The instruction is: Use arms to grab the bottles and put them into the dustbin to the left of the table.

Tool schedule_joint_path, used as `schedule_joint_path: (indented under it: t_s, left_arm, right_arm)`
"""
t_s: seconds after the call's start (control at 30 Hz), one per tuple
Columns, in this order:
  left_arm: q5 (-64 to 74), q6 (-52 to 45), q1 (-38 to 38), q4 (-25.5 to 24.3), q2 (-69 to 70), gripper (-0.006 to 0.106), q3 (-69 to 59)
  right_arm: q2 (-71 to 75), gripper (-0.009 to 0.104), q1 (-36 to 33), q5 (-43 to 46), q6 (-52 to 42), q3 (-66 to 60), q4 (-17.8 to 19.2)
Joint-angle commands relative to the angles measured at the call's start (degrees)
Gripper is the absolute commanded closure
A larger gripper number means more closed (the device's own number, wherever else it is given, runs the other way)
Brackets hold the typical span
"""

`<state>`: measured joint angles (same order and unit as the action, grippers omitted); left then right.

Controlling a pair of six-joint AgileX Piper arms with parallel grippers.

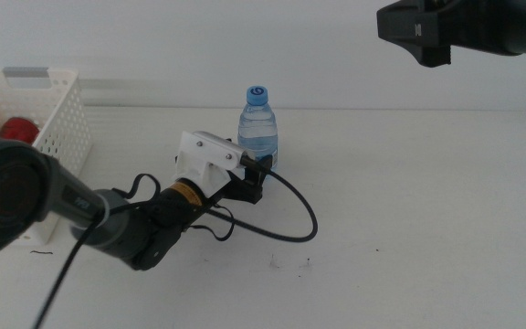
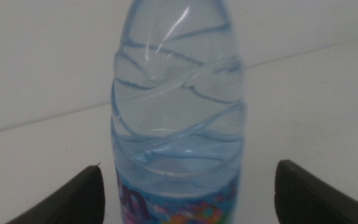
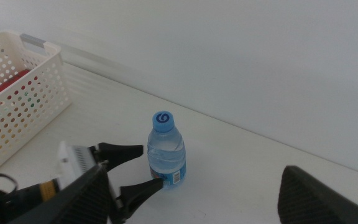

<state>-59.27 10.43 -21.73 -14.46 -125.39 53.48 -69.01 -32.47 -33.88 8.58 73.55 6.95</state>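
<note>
Ribbed clear water bottle [image 1: 258,128] between left pincer [image 1: 261,174] jaws

table [image 1: 409,201]: white, flat, a few dark specks
bottle [image 1: 258,128]: upright on the table, blue cap
dustbin [image 1: 57,114]: white, perforated, at the table's left edge

My left gripper [image 1: 261,174] has its two jaws spread, and the small clear water bottle with a blue cap [image 1: 257,126] stands upright in the gap, bare white tabletop [image 1: 409,201] on both sides. Behind and left of my gripper stands the white perforated plastic dustbin [image 1: 57,119].
</note>
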Motion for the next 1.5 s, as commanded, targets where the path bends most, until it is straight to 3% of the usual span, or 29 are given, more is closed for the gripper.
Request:
schedule_joint_path:
  t_s: [0.0,0.67,0.73,0.8,0.97,1.03,1.17,1.27,1.47]
  left_arm:
    - [1.95,0.75,0.07,-0.17,-1.46,0.007,2.89]
    - [7.69,0.65,-0.05,-1.12,-10.24,0.008,19.08]
    - [7.43,0.54,-0.05,-1.12,-10.51,0.016,19.3]
    - [7.45,0.54,-0.05,-1.96,-10.51,0.03,19.3]
    - [10.38,5.07,-0.05,-7.97,-4.71,0.083,15.26]
    - [12.73,5.07,-0.05,-8.6,0.39,0.098,11.31]
    - [17.27,8.46,-0.05,-7.96,13.32,0.102,2.16]
    - [29.32,14.46,-0.05,-8.11,22.87,0.102,0.36]
    - [42.79,13.86,-0.62,-7.49,33.79,0.102,0.36]
  right_arm:
    - [0.19,0.008,-0.09,0.82,-0.44,0.23,0.25]
    - [0.19,0.008,-0.09,0.82,-0.44,0.23,0.25]
    - [0.19,0.008,-0.09,0.82,-0.44,0.23,0.25]
    - [0.19,0.008,-0.09,0.82,-0.44,0.23,0.25]
    - [0.19,0.008,-0.09,0.82,-0.44,0.23,0.25]
    - [0.19,0.008,-0.09,0.82,-0.44,0.23,0.25]
    - [0.19,0.008,-0.09,0.82,-0.44,0.23,0.25]
    - [0.19,0.008,-0.09,0.82,-0.44,0.23,0.25]
    - [0.19,0.008,-0.09,0.82,-0.44,0.23,0.25]
